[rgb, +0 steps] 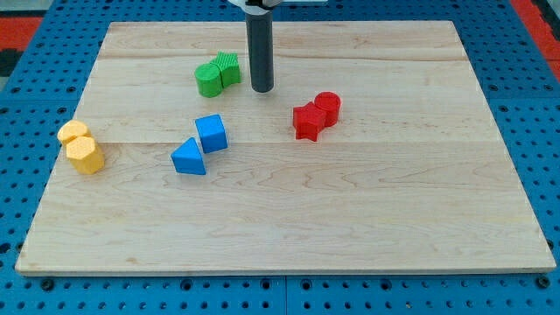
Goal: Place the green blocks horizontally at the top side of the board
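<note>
Two green blocks touch each other in the upper middle of the board: a rounded green block (209, 79) on the left and a ribbed green block (228, 68) up and to its right. My tip (262, 90) rests on the board just right of the ribbed green block, a small gap away from it. The dark rod rises straight up from there and leaves the view's top.
Blue cube (211, 133) and blue triangle (189, 157) sit together left of centre. Red star (307, 121) and red cylinder (326, 107) touch right of centre. Two yellow blocks (80, 145) sit near the left edge. The wooden board (394, 201) lies on a blue pegboard.
</note>
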